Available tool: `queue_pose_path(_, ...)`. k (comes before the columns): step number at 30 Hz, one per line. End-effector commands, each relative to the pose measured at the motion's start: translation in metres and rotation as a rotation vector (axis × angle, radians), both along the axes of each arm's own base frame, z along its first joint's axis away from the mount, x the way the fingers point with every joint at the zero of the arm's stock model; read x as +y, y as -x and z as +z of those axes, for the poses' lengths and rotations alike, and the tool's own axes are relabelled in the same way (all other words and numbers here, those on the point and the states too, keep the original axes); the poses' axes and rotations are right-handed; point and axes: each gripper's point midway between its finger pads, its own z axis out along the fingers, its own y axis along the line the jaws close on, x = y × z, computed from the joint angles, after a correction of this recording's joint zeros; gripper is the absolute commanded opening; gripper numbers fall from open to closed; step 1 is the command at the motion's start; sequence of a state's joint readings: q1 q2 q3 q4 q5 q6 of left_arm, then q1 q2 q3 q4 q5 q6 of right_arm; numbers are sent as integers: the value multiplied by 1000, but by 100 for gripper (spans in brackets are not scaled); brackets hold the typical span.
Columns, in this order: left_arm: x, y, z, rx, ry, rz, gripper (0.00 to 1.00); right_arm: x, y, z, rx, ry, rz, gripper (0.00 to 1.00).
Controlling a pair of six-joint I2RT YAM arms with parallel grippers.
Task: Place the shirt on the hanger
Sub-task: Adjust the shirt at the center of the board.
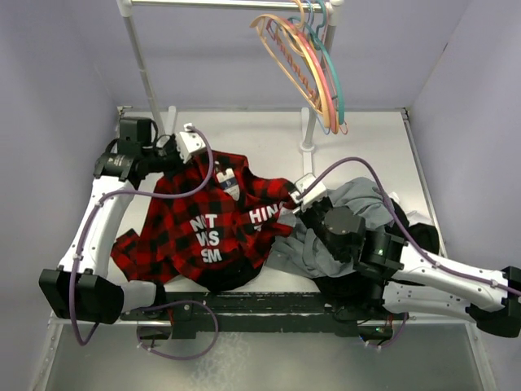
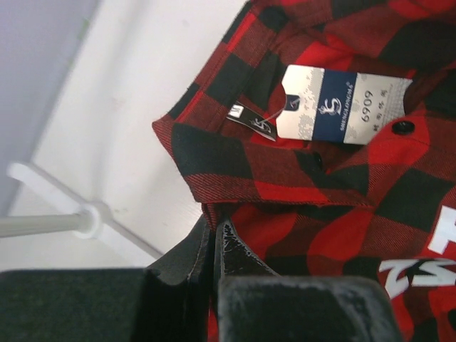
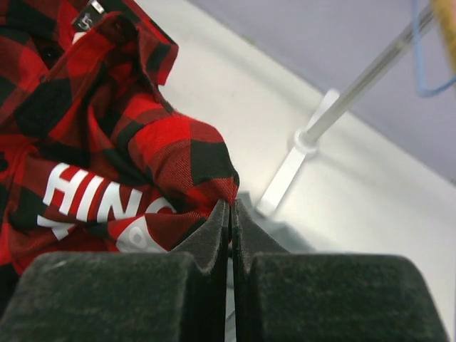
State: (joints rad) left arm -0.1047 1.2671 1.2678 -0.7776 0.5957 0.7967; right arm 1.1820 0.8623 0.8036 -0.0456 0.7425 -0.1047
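Left gripper (image 2: 215, 239) and right gripper (image 3: 230, 214), each pinched closed on the shirt (image 1: 175, 224); the cloth spreads ahead of both fingertip pairs.

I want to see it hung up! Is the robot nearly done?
No. Done: the left gripper and right gripper each pinch the red-and-black plaid flannel shirt. In hand: it is held up over the white table. Left: the pale tan triangular hanger hangs unused on the rail.

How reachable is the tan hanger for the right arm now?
Probably not yet: the right gripper is shut on the shirt, raised over the table; the hanger hangs on the rail above. Air between looks free.
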Motion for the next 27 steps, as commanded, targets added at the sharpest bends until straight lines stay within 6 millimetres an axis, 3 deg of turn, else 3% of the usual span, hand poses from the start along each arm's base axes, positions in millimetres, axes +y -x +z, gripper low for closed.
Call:
queue_pose_path(1, 0, -3, 84, -215, 14, -23, 0, 4, -9, 90, -184, -21, 43, 0)
queue_pose_path(7, 6, 1, 171, -389, 27, 21, 0, 14, -3, 201, -353, -107, 135, 0)
queue_pose_path(12, 14, 10, 228, -521, 19, 64, 0, 16, 7, 277, -470, -163, 199, 0)
queue_pose_path(16, 27, 17, 261, -605, -7, 128, 0, 23, 17, 307, -491, -214, 263, 0)
queue_pose_path(18, 33, 22, 269, -625, -18, 159, 0, 27, 24, 303, -444, -252, 315, 0)
queue_pose_path(20, 37, 28, 270, -619, -24, 173, 0, 35, 33, 280, -347, -287, 378, 0)
queue_pose_path(23, 28, 45, 249, -535, -13, 115, 0, 51, 56, 214, -121, -310, 505, 0)
queue_pose_path(27, 5, 80, 195, -329, 14, -61, 0, 60, 94, 124, 226, -433, 596, 0)
